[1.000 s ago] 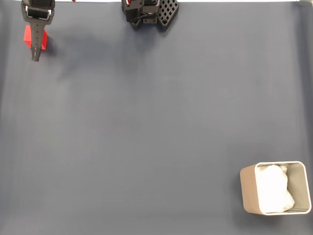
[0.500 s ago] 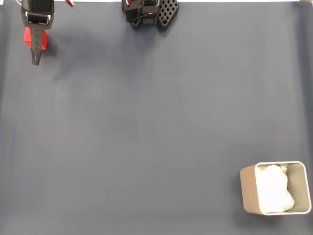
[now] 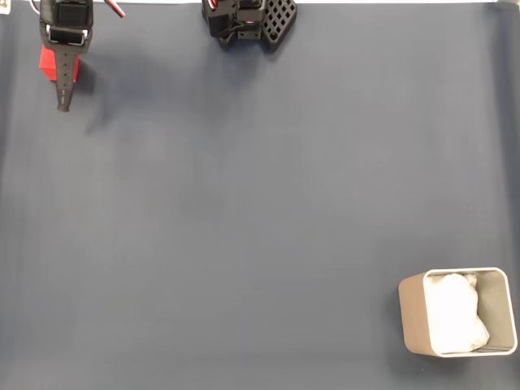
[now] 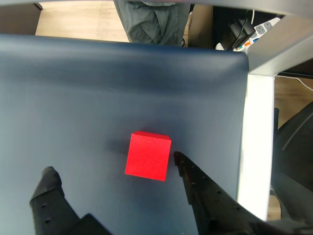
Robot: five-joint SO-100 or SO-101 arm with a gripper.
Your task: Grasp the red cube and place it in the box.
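The red cube (image 3: 49, 63) lies on the dark blue mat at the far top left of the fixed view, partly covered by my gripper (image 3: 62, 85), which hangs over it. In the wrist view the red cube (image 4: 148, 155) rests on the mat, roughly level with my gripper's (image 4: 113, 165) fingertips. The gripper is open: the right finger (image 4: 188, 176) is close beside the cube and the left finger (image 4: 49, 181) stands well apart. The beige box (image 3: 410, 313) stands at the bottom right of the fixed view, lined with white paper (image 3: 455, 315).
The arm's black base (image 3: 248, 20) sits at the top middle of the mat. In the wrist view the mat's edge and a white table strip (image 4: 254, 142) run close to the cube's right. A person's legs (image 4: 151, 19) stand beyond the far edge.
The gripper has shifted slightly right and down in the fixed view, its finger reaching a little further past the cube. The cube and the box have stayed put.
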